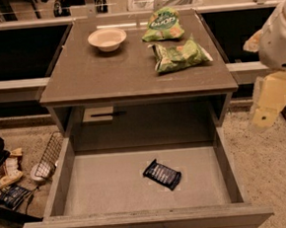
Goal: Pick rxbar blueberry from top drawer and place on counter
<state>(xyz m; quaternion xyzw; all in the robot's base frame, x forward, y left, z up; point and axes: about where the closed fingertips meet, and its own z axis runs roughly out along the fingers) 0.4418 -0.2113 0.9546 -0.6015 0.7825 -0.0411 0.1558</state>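
Pincer (271, 100) hangs right of the top drawer (104, 188) (cannot tell its grip); reach pending, next lower onto rxbar blueberry (162, 174)

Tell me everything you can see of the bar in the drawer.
The rxbar is a small, flat rectangle in a dark blue-black wrapper with pale lettering. It lies flat on the grey floor of the open drawer, turned diagonally, slightly right of middle, clear of every wall. Only the floor touches it. The gripper hangs up to the right, outside the drawer.
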